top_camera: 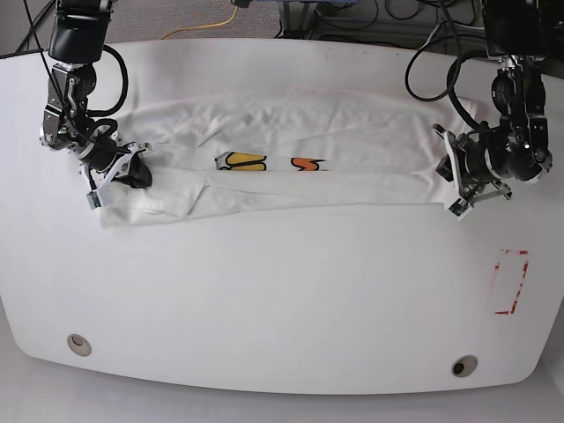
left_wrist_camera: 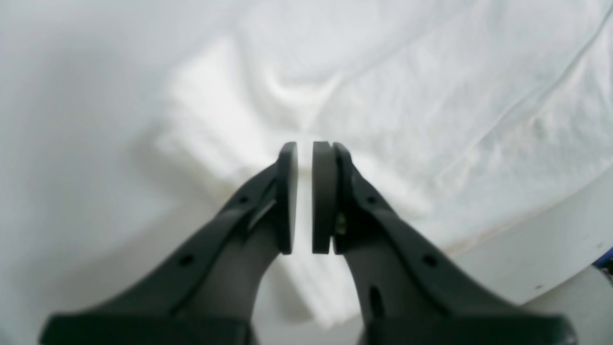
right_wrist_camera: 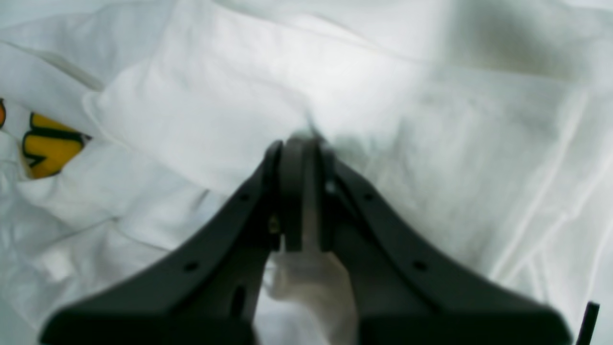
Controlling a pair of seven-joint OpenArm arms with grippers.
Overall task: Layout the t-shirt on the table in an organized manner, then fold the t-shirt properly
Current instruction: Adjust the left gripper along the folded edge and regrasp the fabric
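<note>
White cloth of the t-shirt is lying in a long band across the far half of the table. The right hand is pinching a fold at one end; the left hand is empty above the other end, pads narrowly apart.

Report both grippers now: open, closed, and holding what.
Left gripper: nearly closed, holding nothing.
Right gripper: closed on a fold of the t-shirt.
</note>
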